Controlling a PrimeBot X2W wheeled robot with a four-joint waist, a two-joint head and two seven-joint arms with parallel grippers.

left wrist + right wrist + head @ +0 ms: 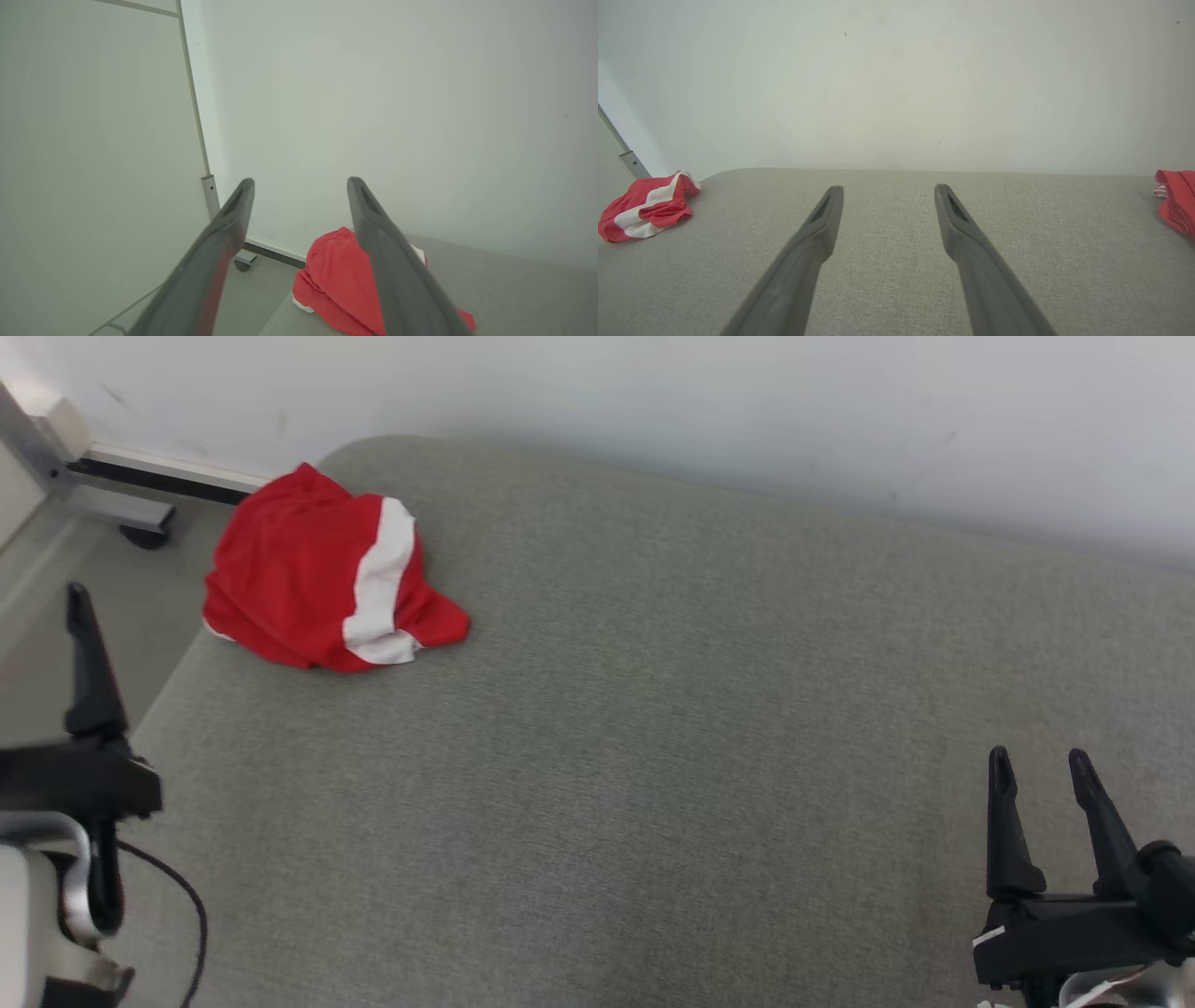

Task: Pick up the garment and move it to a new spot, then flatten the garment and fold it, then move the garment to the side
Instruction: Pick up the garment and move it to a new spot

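Observation:
The garment (317, 574) is a crumpled red cloth with a broad white stripe, lying in a heap at the far left corner of the grey padded surface (653, 728). It appears again as the garment (334, 270) in the left wrist view and the garment (644, 207) in the right wrist view. My left gripper (299, 184) is open and holds nothing; it hangs off the surface's left edge, well short of the heap. One of its fingers (89, 653) stands at the lower left of the head view. My right gripper (1039, 761) is open and holds nothing above the near right of the surface, far from the garment.
A white wall (747, 411) runs behind the surface. A metal-framed panel on a wheeled foot (121, 509) stands on the floor at the far left. A second piece of red cloth (1176, 200) lies at the right edge of the right wrist view. A black cable (177, 896) hangs by my left arm.

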